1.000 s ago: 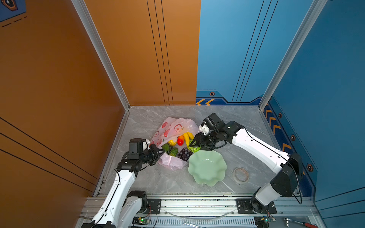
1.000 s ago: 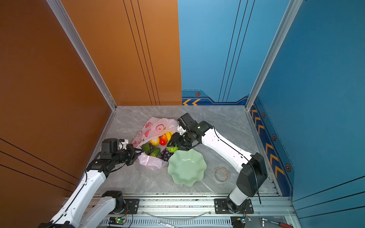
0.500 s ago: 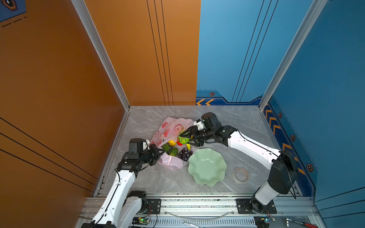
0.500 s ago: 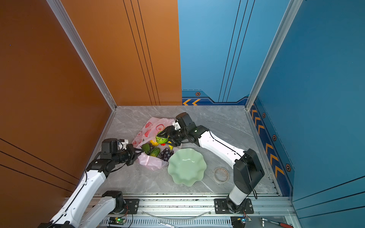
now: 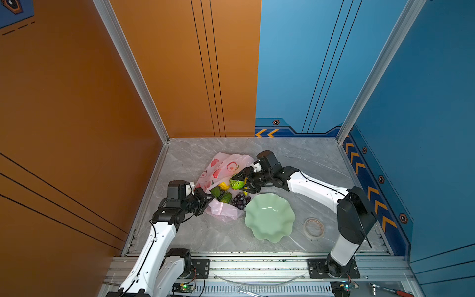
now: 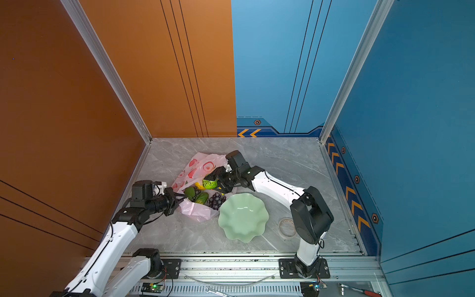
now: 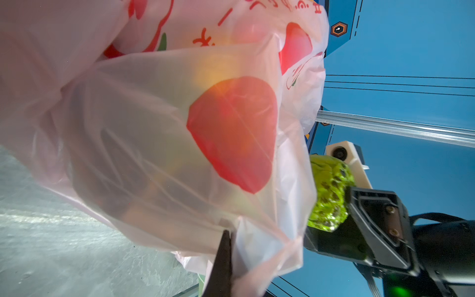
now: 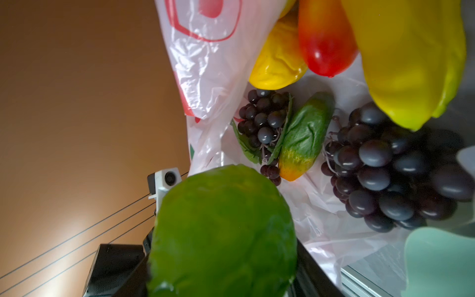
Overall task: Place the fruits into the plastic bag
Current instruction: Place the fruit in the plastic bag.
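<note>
Lots of bright colours on a grey counter
The plastic bag is pale pink with red peach pictures. The lemon and banana are yellow, the grapes dark purple, the mango red and yellow. The oblong fruit is green with an orange end. The green ball is bright and bumpy. The plate is pale green.
</note>
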You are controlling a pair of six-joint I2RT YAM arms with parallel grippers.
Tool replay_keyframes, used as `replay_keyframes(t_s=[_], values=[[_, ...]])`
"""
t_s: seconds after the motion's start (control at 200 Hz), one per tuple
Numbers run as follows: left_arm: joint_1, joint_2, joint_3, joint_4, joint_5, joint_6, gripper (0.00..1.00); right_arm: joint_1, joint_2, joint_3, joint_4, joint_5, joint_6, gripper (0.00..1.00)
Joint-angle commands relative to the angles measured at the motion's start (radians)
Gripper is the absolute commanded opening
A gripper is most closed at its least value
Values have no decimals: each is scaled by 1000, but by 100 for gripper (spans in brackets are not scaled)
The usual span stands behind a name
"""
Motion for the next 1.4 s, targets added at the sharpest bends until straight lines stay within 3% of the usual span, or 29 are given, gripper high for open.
replay_keyframes(t_s=[0.0, 0.696, 1.397], values=[[-9, -17, -7, -16, -19, -11, 0, -3, 35, -22, 65, -7, 44, 61], [-17, -41, -10, -29, -35, -20, 0, 12, 142, -24, 34, -25, -6, 67], [-17, -29, -9, -30, -35, -15, 0, 21, 157, -15, 29, -30, -12, 73]])
